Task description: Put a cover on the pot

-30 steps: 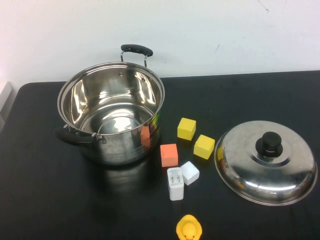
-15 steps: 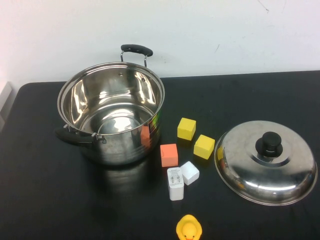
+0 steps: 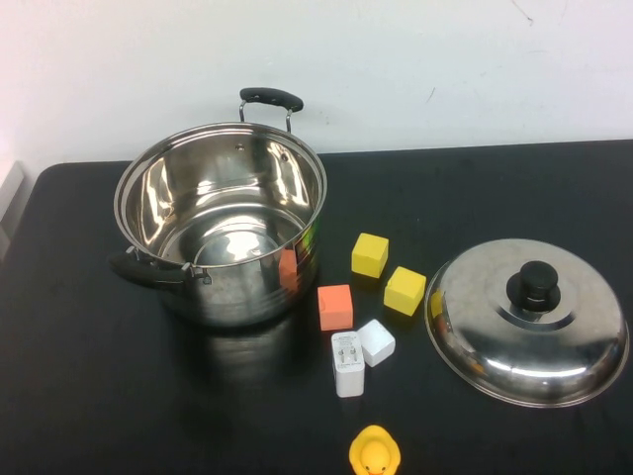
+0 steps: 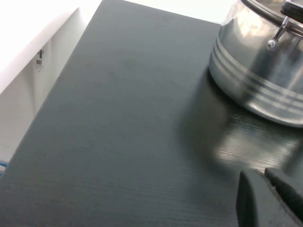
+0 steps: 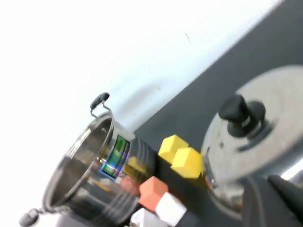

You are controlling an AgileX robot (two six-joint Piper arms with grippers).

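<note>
Steel lid (image 3: 527,322) lying just ahead of right hand (image 5: 274,201), pot (image 3: 221,223) well beyond; left hand (image 4: 270,198) idling beside pot; both grippers shut and empty.

An open steel pot (image 5: 90,165) stands on a black table (image 5: 246,71). Two yellow cubes (image 5: 182,156), an orange cube (image 5: 152,191) and a white block (image 5: 169,208) lie between it and a domed lid (image 5: 265,137) with a black knob (image 5: 241,112). The right gripper (image 5: 277,201) shows dark beside the lid.
</note>
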